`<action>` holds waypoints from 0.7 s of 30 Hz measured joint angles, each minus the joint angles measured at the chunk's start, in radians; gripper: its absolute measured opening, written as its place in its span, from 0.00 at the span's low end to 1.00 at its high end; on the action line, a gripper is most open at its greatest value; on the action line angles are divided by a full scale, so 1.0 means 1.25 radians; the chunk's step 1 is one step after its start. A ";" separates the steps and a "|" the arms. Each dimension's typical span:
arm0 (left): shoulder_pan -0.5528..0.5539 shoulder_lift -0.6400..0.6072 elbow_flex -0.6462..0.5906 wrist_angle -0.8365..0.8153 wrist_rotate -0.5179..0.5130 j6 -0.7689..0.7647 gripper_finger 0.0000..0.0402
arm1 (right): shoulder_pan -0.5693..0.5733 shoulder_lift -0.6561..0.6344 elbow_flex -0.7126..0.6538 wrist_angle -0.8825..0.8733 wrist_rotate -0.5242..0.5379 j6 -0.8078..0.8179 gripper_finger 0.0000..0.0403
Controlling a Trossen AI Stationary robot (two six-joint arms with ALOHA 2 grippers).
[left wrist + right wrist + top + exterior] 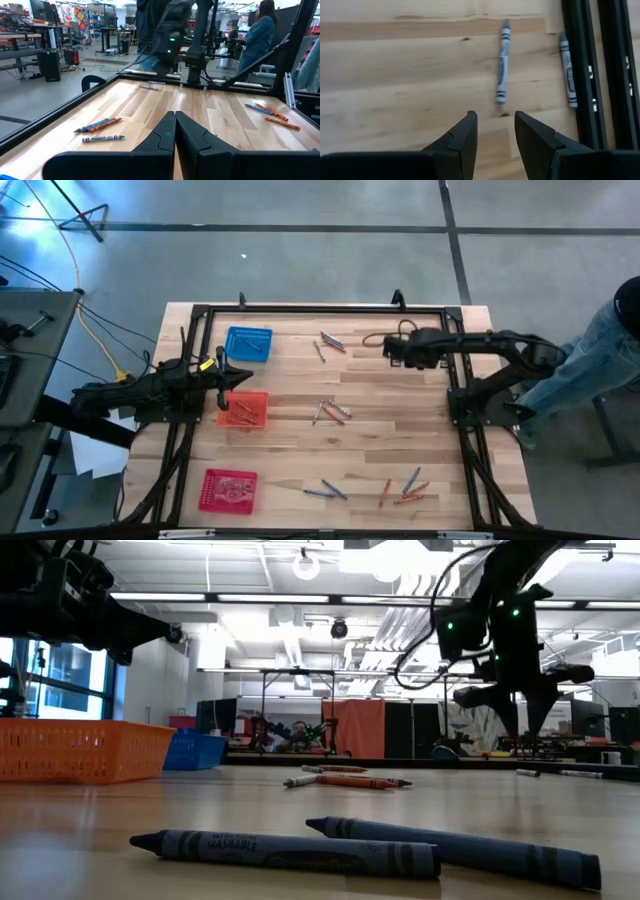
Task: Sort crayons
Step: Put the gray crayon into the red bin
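Crayons lie flat on the wooden table in loose groups: near the far edge (331,343), in the middle (331,412), and near the front (325,490) (402,490). My right gripper (495,131) hangs open above the table's far right part (390,351), pointing steeply down, with nothing between its fingers. Just beyond its fingertips lie two greyish crayons (502,65) (568,70). My left gripper (175,131) is shut and level at the table's left (222,377), above the orange basket (243,408).
A blue basket (248,343) stands at the far left and a red basket (229,489) at the near left. A black frame rail (580,75) runs beside the greyish crayons. A person stands beyond the table's right edge (610,350).
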 joint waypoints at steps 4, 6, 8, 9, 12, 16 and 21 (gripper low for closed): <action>0.000 0.000 0.000 0.000 0.000 0.000 0.00 | -0.109 0.003 0.000 0.034 -0.063 -0.085 0.31; 0.000 0.000 0.000 0.000 0.000 0.000 0.00 | -0.153 0.003 0.000 0.063 -0.091 -0.127 0.31; 0.000 0.000 0.000 0.000 0.000 0.000 0.00 | -0.194 0.003 0.000 0.087 -0.109 -0.151 0.31; 0.000 0.000 0.000 0.000 0.000 0.000 0.00 | -0.212 0.003 0.000 0.093 -0.116 -0.159 0.31; 0.000 0.000 0.000 0.000 0.000 0.000 0.00 | -0.253 0.024 0.000 0.099 -0.134 -0.171 0.31; 0.000 0.000 0.000 0.000 0.000 0.000 0.00 | -0.284 0.090 0.000 0.099 -0.167 -0.195 0.31; 0.000 0.000 0.000 0.000 0.000 0.000 0.00 | -0.300 0.177 0.002 0.113 -0.179 -0.215 0.31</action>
